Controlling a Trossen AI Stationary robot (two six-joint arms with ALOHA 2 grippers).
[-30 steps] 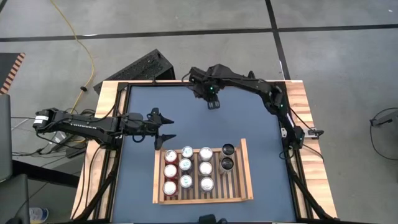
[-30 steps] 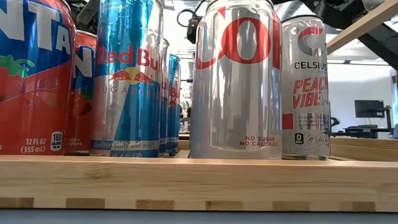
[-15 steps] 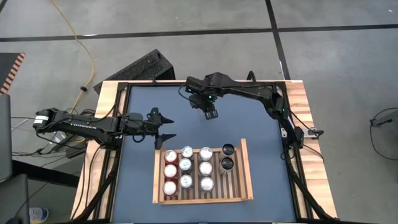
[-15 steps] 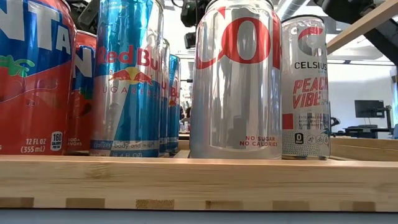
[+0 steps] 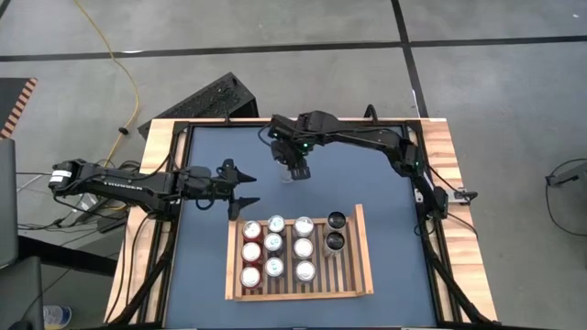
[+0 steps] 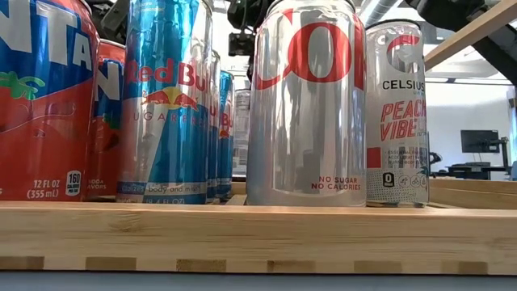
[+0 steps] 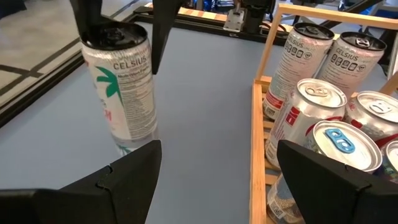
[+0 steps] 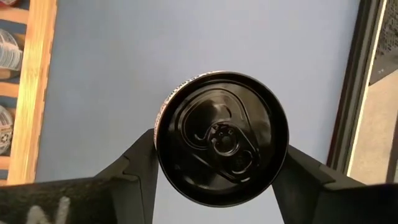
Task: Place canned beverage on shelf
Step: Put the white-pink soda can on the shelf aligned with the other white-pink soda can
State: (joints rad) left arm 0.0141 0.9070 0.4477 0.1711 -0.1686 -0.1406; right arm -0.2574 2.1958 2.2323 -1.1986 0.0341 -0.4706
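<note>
The flat light-wood slatted shelf (image 5: 362,266) lies near, holding cans. Farther off on the blue tabletop (image 5: 367,174), a slim white Celsius can (image 7: 121,90) stands upright, dark lid up, right gripper (image 5: 293,170) fingers straddling its top, grip uncertain. Left gripper (image 5: 246,189) spread, empty, left.

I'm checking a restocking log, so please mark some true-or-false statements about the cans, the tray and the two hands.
1. The shelf holds eleven cans. True.
2. The left hand grips a can. False: it is open and empty, hovering off the shelf's far left corner.
3. One Celsius can is off the shelf, over the blue table, with the right hand at its top. True.
4. The shelf's free spot is in its leftmost column. False: that column is full. The gap is in the rightmost column, which holds only two black-topped cans.
5. The Celsius can off the shelf has a black top. True.
</note>
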